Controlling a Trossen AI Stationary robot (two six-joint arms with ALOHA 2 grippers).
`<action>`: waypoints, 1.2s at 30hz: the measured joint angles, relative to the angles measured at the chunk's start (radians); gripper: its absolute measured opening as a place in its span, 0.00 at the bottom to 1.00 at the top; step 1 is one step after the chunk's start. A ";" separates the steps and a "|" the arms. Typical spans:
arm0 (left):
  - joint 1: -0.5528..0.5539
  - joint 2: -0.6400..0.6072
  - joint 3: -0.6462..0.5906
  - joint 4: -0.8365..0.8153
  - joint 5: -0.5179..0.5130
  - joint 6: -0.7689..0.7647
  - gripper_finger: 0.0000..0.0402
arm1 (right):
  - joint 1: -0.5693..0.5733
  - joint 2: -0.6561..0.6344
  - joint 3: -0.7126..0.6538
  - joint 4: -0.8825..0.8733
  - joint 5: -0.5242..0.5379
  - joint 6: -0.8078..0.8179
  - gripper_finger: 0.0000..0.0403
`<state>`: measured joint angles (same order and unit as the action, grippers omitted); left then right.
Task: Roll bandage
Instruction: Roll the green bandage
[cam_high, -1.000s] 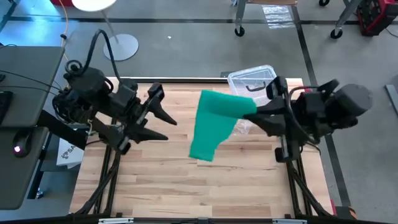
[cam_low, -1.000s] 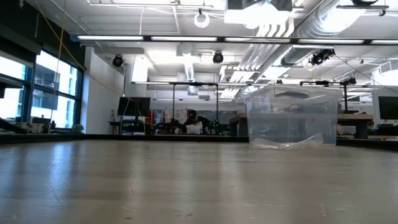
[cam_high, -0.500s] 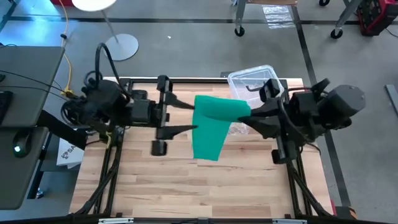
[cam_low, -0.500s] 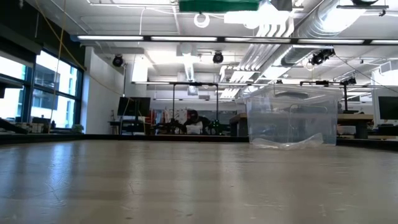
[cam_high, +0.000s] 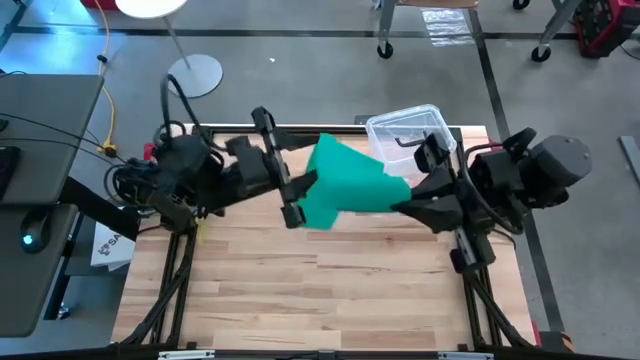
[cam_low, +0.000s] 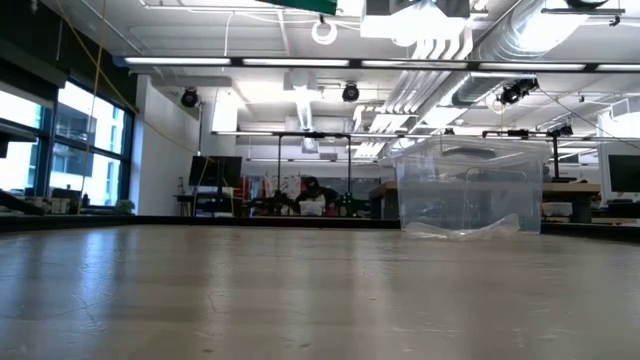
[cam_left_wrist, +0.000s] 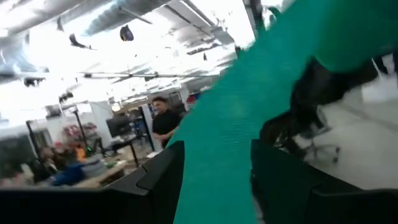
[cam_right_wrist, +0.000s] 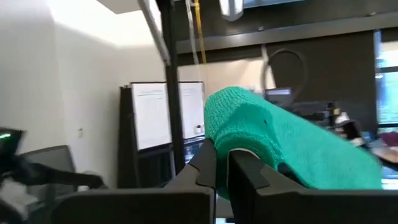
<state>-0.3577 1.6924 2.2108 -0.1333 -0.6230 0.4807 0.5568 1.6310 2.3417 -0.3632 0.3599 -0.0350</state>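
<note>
Green bandage (cam_high: 345, 180) aloft, pinched in right hand (cam_high: 398, 205), passing between spread fingers of left hand (cam_high: 296, 188)

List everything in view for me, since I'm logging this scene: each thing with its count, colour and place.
Long flat green fabric bandage: one, green, held in the air above the table's far half, between the two grippers.
Clear plastic box with black handle: one, clear, far right corner of the table.
Light wooden slatted table: one, pale wood.
Person: one, in the room behind, in the left wrist view.
Left gripper: one, dark, open around the bandage's free end.
Right gripper: one, dark, shut on the bandage.
</note>
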 joint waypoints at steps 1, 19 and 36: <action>0.006 -0.008 0.000 0.000 0.001 -0.035 0.46 | 0.000 0.000 0.000 -0.003 -0.009 0.006 0.02; 0.038 -0.057 -0.002 -0.505 0.000 -0.218 0.46 | 0.000 0.004 0.000 -0.040 -0.041 0.011 0.02; -0.094 -0.138 0.004 -0.490 0.083 -0.037 0.46 | -0.001 0.004 0.000 -0.071 -0.043 0.030 0.02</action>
<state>-0.4521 1.5540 2.2144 -0.6232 -0.5401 0.4437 0.5560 1.6352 2.3417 -0.4340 0.3172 -0.0051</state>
